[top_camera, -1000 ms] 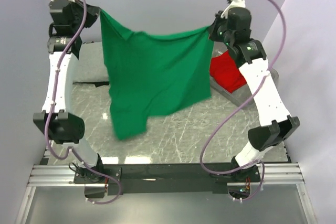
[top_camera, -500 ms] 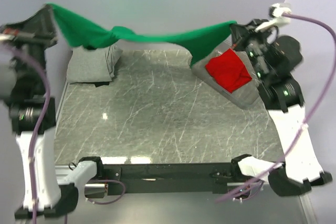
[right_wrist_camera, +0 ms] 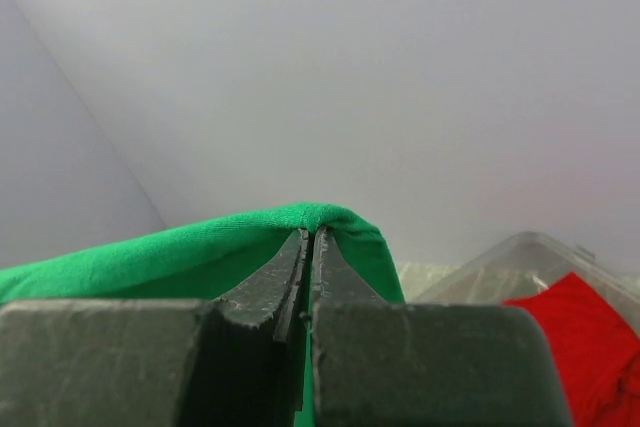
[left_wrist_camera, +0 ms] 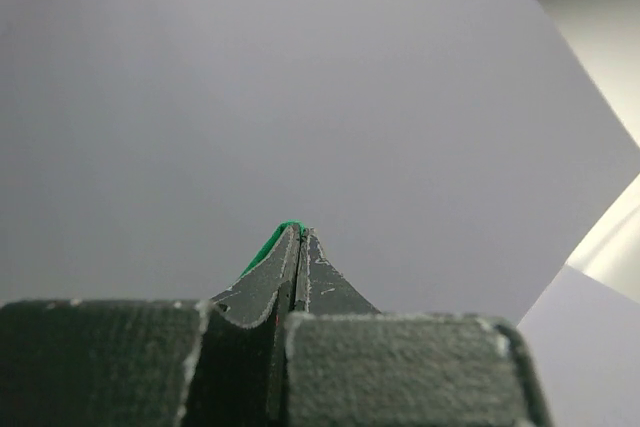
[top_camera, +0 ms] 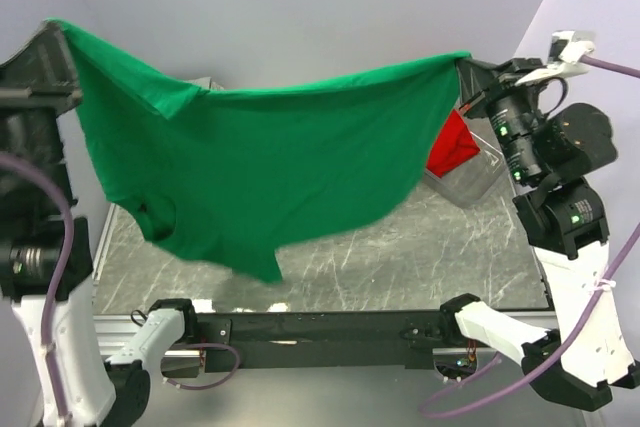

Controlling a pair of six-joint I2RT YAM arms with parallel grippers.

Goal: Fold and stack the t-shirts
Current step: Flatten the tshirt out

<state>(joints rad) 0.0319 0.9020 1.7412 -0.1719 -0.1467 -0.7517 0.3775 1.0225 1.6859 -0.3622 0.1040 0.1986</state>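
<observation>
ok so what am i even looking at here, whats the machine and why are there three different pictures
The machine is a pair of robot arms bolted at the near edge of a table, each ending in a two-finger gripper. The wide picture comes from a fixed camera above and behind the arms. The other two come from small cameras on the wrists, looking along each gripper's own fingers.

The left gripper and the right gripper are each shut on an edge of a green t-shirt, holding it spread in the air over the table. Both close-ups show a bit of green cloth pinched at the fingertips. At the right, a red t-shirt lies in a clear plastic bin.
</observation>
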